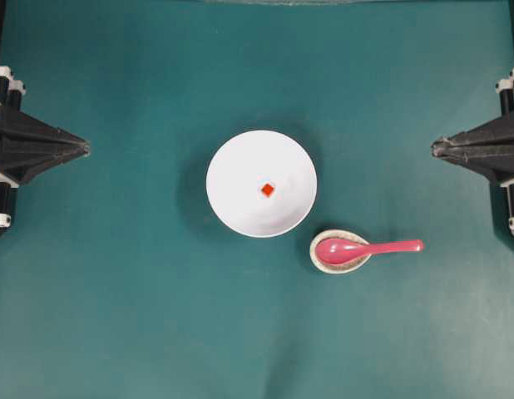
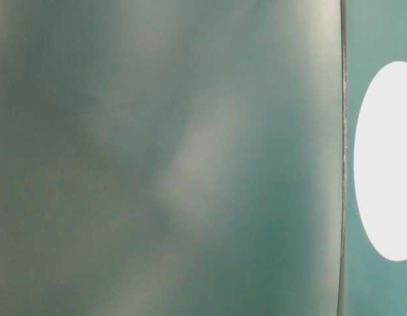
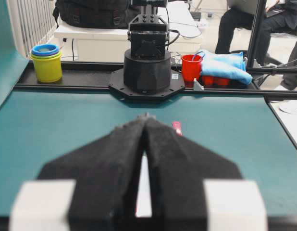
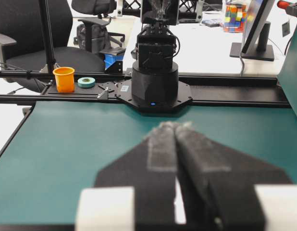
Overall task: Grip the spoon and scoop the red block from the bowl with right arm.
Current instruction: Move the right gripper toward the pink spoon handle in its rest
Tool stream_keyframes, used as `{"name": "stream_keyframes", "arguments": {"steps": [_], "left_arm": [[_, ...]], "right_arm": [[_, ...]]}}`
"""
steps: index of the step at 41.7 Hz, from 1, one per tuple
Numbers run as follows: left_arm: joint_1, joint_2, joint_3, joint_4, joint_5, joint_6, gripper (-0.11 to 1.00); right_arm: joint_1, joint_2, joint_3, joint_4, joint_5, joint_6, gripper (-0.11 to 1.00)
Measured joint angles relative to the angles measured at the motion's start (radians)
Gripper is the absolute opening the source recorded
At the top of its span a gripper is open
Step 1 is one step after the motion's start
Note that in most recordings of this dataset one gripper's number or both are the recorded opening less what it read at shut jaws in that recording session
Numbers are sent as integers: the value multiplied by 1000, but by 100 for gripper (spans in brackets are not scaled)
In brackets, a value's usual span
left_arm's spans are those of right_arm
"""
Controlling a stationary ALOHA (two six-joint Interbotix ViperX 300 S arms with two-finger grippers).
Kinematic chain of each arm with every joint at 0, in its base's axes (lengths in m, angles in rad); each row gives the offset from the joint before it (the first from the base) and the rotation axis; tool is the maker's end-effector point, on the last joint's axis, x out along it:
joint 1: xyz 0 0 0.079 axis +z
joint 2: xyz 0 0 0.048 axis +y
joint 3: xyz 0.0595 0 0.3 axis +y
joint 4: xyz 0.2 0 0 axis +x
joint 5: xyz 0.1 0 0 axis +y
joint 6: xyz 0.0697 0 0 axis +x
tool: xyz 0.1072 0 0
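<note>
The white bowl (image 1: 261,183) sits mid-table with the tiny red block (image 1: 268,189) inside it. The pink-red spoon (image 1: 369,247) lies just right of and below the bowl, its scoop resting in a small speckled rest (image 1: 340,252), its handle pointing right. My right gripper (image 1: 435,149) is shut and empty at the right edge, well above and right of the spoon handle. My left gripper (image 1: 86,149) is shut and empty at the left edge. In the left wrist view the shut fingertips (image 3: 146,117) hide most of the bowl; a bit of the spoon (image 3: 177,127) peeks past them. The right gripper (image 4: 175,125) shows its tips together.
The green mat (image 1: 116,316) covers the table. The table-level view is blurred, showing only a white bowl edge (image 2: 384,164). Beyond the table stand stacked cups (image 3: 46,61), a red cup (image 3: 191,67) and an orange cup (image 4: 64,78).
</note>
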Motion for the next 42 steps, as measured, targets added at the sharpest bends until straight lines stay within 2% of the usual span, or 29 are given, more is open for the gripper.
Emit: {"name": "stream_keyframes", "arguments": {"steps": [7,27,30,38,42], "left_arm": [[-2,3,-43,5,64,15,0],[2,5,-44,6,186,15,0],[9,3,-46,6,204,17,0],[26,5,-44,6,253,17,0],[31,5,-44,6,272,17,0]], "right_arm": [[0,0,-9,0,25,-2,0],[0,0,-12,0,54,2,1],[-2,0,-12,2,54,5,6],[-2,3,-12,0,54,6,29],[0,5,-12,2,54,8,37]]}}
